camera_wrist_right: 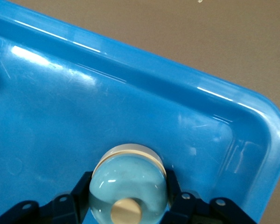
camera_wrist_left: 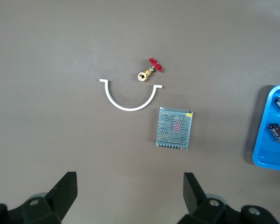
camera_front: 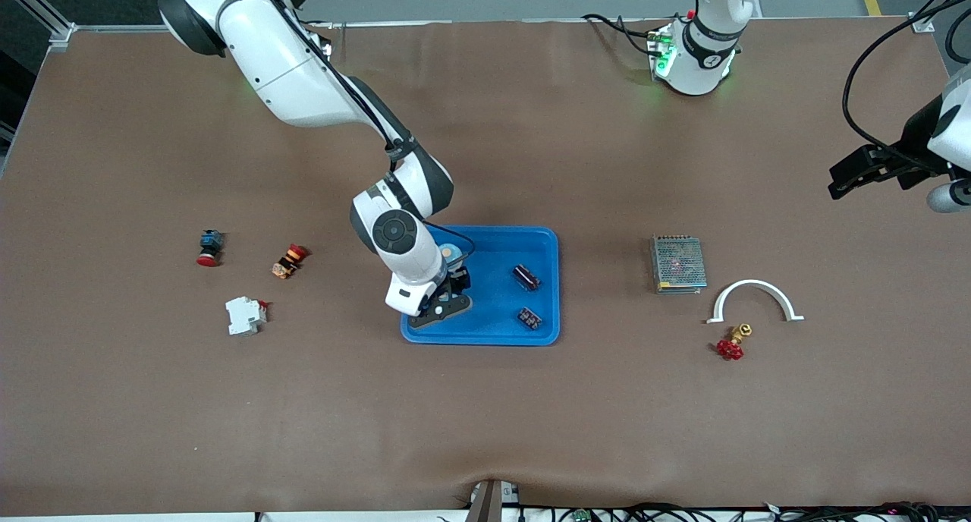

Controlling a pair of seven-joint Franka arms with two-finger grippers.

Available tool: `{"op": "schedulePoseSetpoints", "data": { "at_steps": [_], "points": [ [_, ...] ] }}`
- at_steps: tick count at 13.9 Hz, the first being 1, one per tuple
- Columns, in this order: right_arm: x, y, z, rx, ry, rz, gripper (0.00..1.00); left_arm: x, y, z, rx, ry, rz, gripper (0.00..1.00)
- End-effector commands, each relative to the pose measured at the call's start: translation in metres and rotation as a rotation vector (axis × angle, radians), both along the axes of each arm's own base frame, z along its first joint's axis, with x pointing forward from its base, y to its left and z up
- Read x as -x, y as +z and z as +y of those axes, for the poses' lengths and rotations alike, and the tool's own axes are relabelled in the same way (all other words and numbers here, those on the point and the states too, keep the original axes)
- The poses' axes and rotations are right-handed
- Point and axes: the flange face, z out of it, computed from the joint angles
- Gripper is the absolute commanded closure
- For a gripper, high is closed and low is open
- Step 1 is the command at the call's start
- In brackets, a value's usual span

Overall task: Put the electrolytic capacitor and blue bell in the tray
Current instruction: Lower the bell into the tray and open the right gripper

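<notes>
The blue tray (camera_front: pixel 497 309) lies mid-table. My right gripper (camera_front: pixel 449 283) is down inside it, at the end toward the right arm, opening around the pale blue bell (camera_front: pixel 450 253). In the right wrist view the fingers (camera_wrist_right: pixel 81 189) stand at both sides of the bell's dome (camera_wrist_right: pixel 128 182) just over the tray floor (camera_wrist_right: pixel 130 93). Two dark electrolytic capacitors (camera_front: pixel 526 277) (camera_front: pixel 529 318) lie in the tray toward the left arm's end. My left gripper (camera_front: pixel 838 182) waits open, high over the table's left-arm end, with nothing between its fingers (camera_wrist_left: pixel 70 186).
Toward the left arm's end lie a metal mesh power supply (camera_front: pixel 677 264), a white arch bracket (camera_front: pixel 755 298) and a red-handled brass valve (camera_front: pixel 732 344). Toward the right arm's end lie two red push buttons (camera_front: pixel 209 247) (camera_front: pixel 289 261) and a white breaker (camera_front: pixel 245 315).
</notes>
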Motion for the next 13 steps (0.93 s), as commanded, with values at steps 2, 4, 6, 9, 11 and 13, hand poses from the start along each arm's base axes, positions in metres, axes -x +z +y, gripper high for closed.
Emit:
{"op": "schedulePoseSetpoints", "data": {
  "at_steps": [2, 4, 6, 9, 11, 13],
  "points": [
    [-0.003, 0.006, 0.004, 0.007, -0.014, -0.007, 0.0, 0.003, 0.007, -0.004, -0.021, -0.022, -0.006, 0.0],
    [-0.004, 0.018, 0.004, 0.001, -0.021, -0.01, 0.0, 0.003, 0.009, -0.001, -0.019, -0.022, -0.01, 0.0],
    [0.009, 0.035, 0.016, 0.025, -0.014, 0.029, 0.0, 0.004, 0.014, -0.006, -0.017, -0.017, -0.022, 0.0],
    [0.029, 0.088, 0.031, 0.06, -0.016, 0.071, 0.0, 0.004, 0.017, -0.013, -0.013, -0.028, -0.025, 0.0],
    [0.041, 0.136, 0.032, 0.086, -0.012, 0.098, 0.0, 0.004, 0.016, -0.014, -0.011, -0.028, -0.023, 0.0],
    [0.056, 0.189, 0.024, 0.117, -0.005, 0.132, 0.0, 0.005, 0.015, -0.011, -0.011, -0.02, -0.017, 0.0]
  ]
}}
